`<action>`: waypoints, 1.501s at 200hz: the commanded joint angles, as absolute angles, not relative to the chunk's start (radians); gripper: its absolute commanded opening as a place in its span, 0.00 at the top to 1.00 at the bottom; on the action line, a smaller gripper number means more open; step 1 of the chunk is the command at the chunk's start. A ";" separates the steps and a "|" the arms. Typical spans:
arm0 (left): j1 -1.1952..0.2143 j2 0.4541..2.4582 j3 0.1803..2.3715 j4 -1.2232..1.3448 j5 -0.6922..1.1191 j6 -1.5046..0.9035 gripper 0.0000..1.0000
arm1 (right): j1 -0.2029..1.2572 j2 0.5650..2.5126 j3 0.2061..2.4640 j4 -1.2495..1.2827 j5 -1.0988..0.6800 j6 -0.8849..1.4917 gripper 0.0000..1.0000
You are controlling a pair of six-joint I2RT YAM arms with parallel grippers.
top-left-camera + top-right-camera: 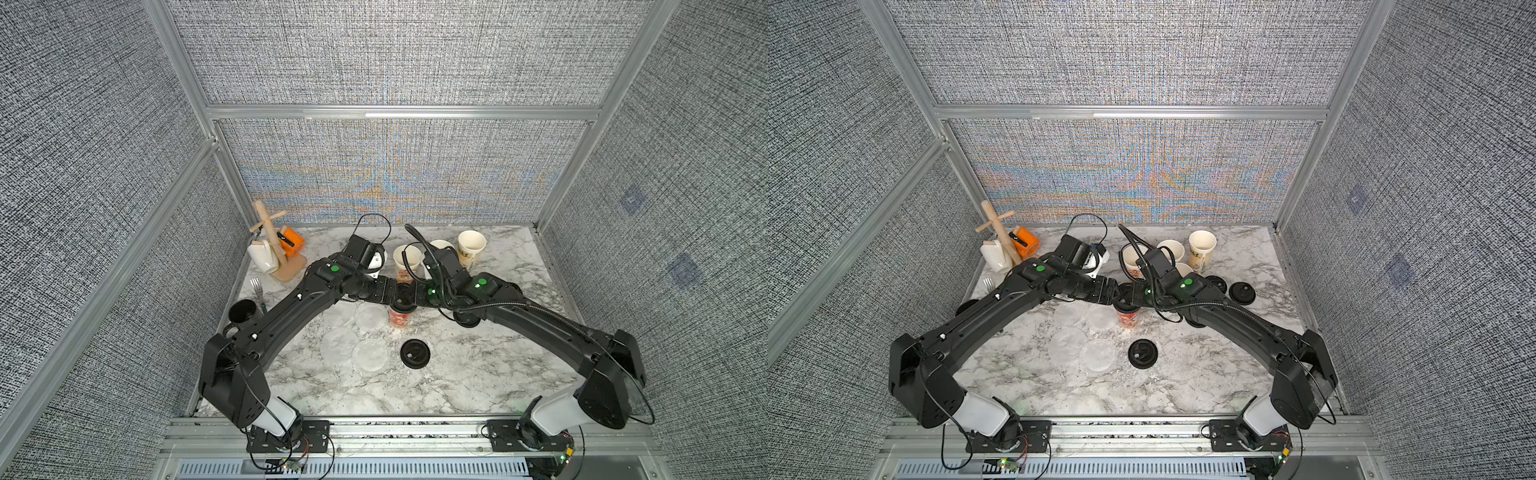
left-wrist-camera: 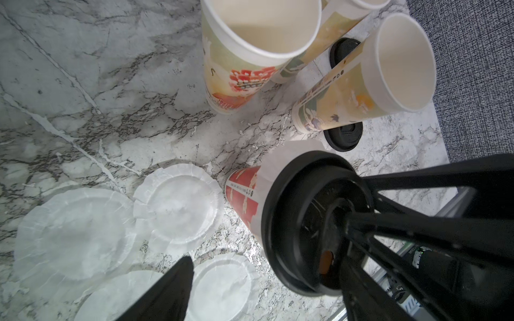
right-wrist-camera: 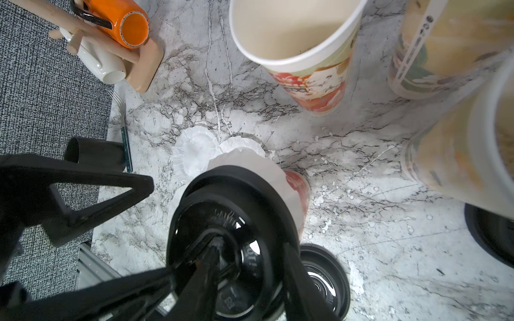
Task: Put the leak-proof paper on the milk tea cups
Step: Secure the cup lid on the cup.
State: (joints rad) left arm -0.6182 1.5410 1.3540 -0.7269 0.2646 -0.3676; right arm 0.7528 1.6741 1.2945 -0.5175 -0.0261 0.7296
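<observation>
A red milk tea cup (image 1: 400, 321) stands mid-table with a leak-proof paper (image 2: 278, 164) draped over its mouth and a black lid (image 2: 303, 222) on top. Both grippers meet above it. My left gripper (image 2: 267, 255) is open wide, its fingers either side of the lid's edge. My right gripper (image 3: 250, 244) has its fingers part-way apart on the lid (image 3: 230, 211), one in the middle recess, one at the rim; a clamp cannot be made out. Several loose paper discs (image 1: 370, 355) lie left of the cup. Several open cups (image 1: 471, 245) stand at the back.
A loose black lid (image 1: 414, 353) lies in front of the red cup; more lids (image 1: 1244, 294) lie at the right. A wooden mug tree (image 1: 276, 249) with an orange and a white mug, a fork (image 1: 257, 289) and a black mug (image 1: 243, 311) sit at the left.
</observation>
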 commanded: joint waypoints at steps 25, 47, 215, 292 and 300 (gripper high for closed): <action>-0.617 1.628 1.389 -0.707 0.279 -0.346 0.17 | 0.749 1.690 1.350 -0.523 -0.026 0.728 0.60; -0.617 1.650 1.396 -0.719 0.259 -0.334 0.17 | 0.747 1.700 1.385 -0.533 -0.026 0.717 0.60; -0.617 1.657 1.362 -0.805 0.161 -0.281 0.17 | 0.627 1.776 1.477 -0.620 -0.102 0.358 0.69; -0.617 1.657 1.356 -0.806 0.160 -0.280 0.18 | 0.619 1.822 1.483 -0.620 -0.162 0.304 0.71; -0.617 1.657 1.355 -0.805 0.159 -0.281 0.18 | 0.620 1.827 1.484 -0.623 -0.167 0.301 0.71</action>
State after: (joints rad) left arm -0.6174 1.6398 1.3727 -0.6495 0.2649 -0.3183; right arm 0.6178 1.8133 1.4738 -0.6212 -0.1398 0.3351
